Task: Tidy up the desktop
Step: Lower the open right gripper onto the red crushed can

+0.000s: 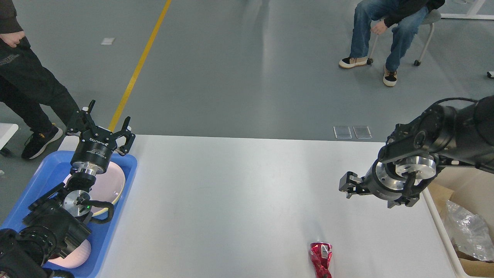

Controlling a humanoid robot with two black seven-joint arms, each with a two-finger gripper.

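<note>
The desktop (231, 200) is a wide white table top. Near its front edge, right of centre, lies a crumpled red wrapper (321, 259). My left gripper (101, 124) stands open above the far end of a blue tray (115, 216), with nothing between its fingers. My right gripper (344, 185) hangs over the desktop's right part, above and a little right of the wrapper; it points almost straight down with its silver flange and dark fingers in view.
The blue tray on the left holds pale pink plates (112, 185). A cream bin (459, 193) with cardboard and clear plastic stands at the right edge. One person stands at far left (23, 77), another sits at far right (386, 27).
</note>
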